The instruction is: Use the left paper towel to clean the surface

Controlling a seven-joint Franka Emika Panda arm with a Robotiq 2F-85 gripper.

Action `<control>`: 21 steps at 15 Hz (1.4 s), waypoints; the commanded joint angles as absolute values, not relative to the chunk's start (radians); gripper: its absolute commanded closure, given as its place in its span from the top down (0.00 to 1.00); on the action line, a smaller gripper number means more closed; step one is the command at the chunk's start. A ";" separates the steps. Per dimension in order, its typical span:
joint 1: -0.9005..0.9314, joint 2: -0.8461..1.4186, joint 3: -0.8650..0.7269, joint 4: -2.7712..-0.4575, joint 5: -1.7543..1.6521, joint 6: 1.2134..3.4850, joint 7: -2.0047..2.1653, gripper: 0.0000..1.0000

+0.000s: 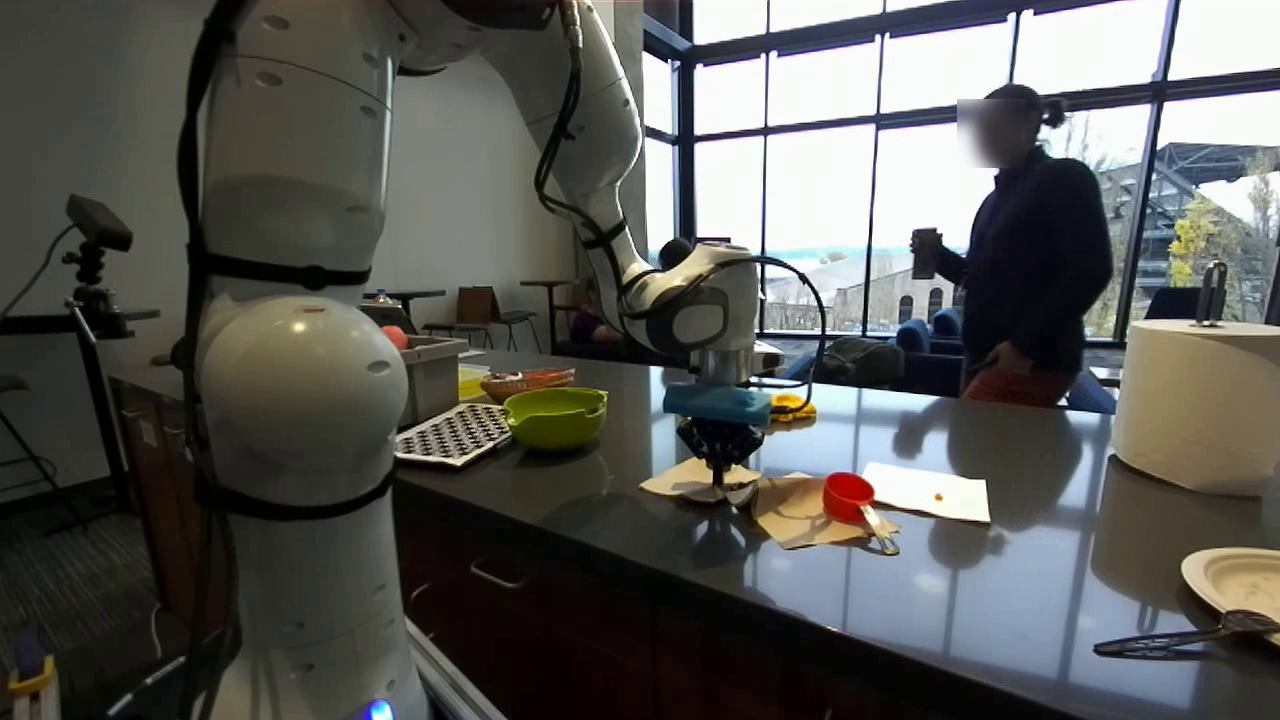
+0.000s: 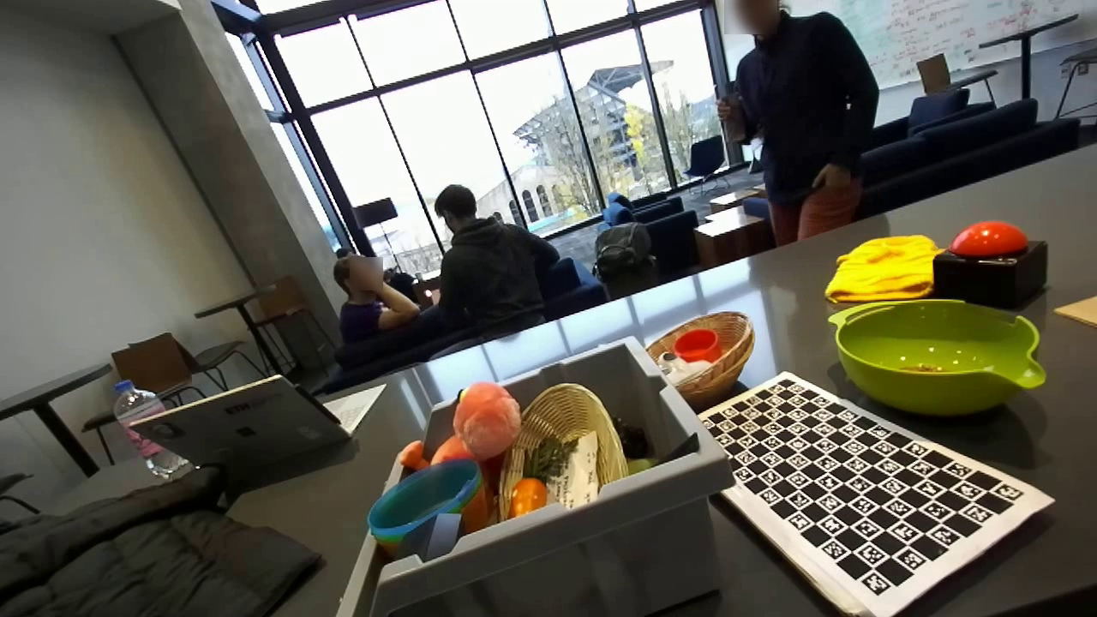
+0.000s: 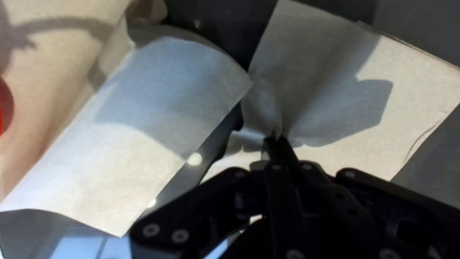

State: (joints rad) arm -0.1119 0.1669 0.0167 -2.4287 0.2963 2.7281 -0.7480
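Observation:
The left paper towel (image 1: pixel 675 478) is light brown and lies on the dark, shiny counter surface (image 1: pixel 600 530). My gripper (image 1: pixel 718 484) points down onto it, fingers together. In the wrist view the fingertips (image 3: pixel 276 138) pinch the towel (image 3: pixel 413 86), and pleats run out from them. A second brown paper towel (image 1: pixel 790 515) lies beside it, with a red measuring cup (image 1: pixel 848 495) on top. A curled paper flap (image 3: pixel 143 133) rises between the two; I cannot tell which towel it belongs to. The gripper is out of view in an exterior view where only a towel corner (image 2: pixel 1080 310) shows.
A white paper sheet (image 1: pixel 930 492) with an orange crumb lies beyond the cup. A paper towel roll (image 1: pixel 1195 420), a plate (image 1: pixel 1235 575) and a black utensil (image 1: pixel 1180 636) stand or lie farther along. A green bowl (image 1: pixel 555 420), checkered board (image 1: pixel 455 435) and grey bin (image 2: pixel 548 548) are also there.

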 commanded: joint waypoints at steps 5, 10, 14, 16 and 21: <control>-0.114 0.154 0.027 -2.463 0.265 2.744 -0.726 0.00; -0.099 0.166 0.045 -2.468 0.245 2.740 -0.727 0.00; -0.077 0.166 0.073 -2.479 0.233 2.740 -0.725 0.00; -0.061 0.168 0.087 -2.481 0.223 2.736 -0.723 0.00; -0.012 0.177 0.117 -2.469 0.148 2.718 -0.712 0.00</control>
